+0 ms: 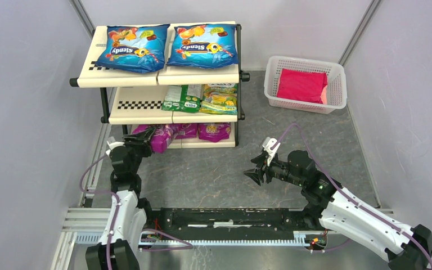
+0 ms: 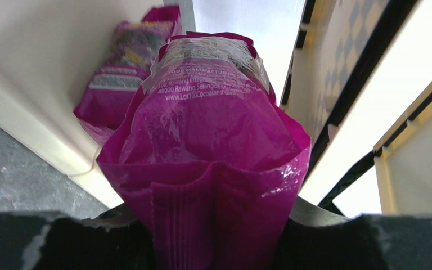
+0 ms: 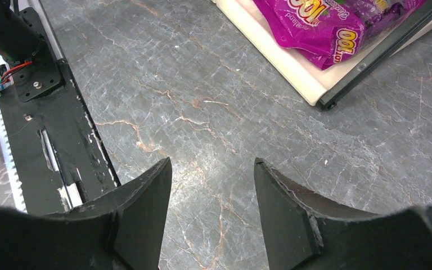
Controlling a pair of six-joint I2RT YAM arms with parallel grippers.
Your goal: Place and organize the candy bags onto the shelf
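My left gripper [image 2: 214,228] clamped on a purple candy bag [image 2: 214,140] at the bottom tier of the shelf [image 1: 140,97], a second purple bag [image 1: 214,131] lying on that tier, my right gripper [image 3: 211,169] spread open, empty, low above the grey table [image 3: 202,84].

light: bright, even | shadows: soft | glare: sheen on purple bag [image 2: 214,129] | blur: left wrist background soft

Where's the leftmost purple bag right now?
Top view, left: the purple bag is in the left gripper at the bottom-tier left end of the shelf, beside the other purple bags.
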